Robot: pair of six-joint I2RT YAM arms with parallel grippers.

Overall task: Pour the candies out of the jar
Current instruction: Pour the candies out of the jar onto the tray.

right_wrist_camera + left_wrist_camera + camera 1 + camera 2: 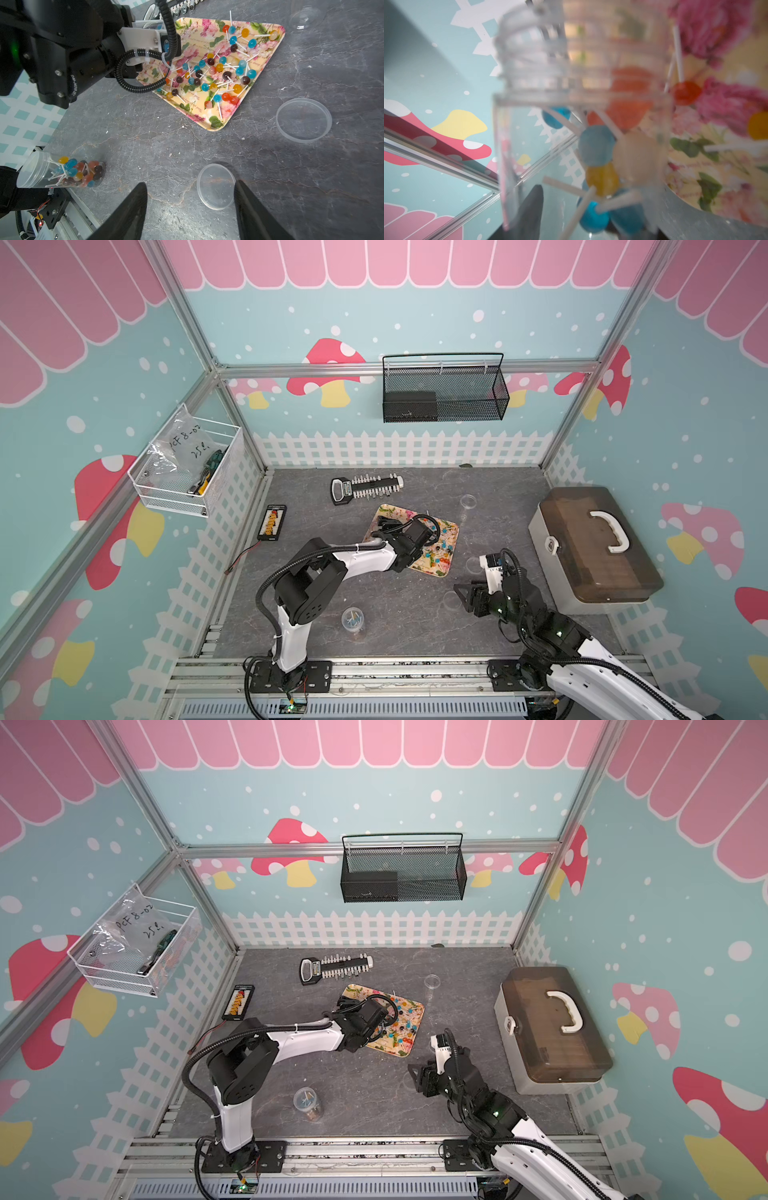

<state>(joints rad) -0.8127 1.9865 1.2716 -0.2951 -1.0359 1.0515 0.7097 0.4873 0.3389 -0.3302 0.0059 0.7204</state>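
Clear jar (62,172) x3, lid (303,119) x3, tray (216,123) x1, many candies (226,75)

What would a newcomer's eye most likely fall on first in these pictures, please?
The floral tray in the middle of the grey table stands out, strewn with colourful candies on white sticks. Over it, the left end effector grips a tilted clear jar with several candies inside. A second jar of candies stands at the front of the table.
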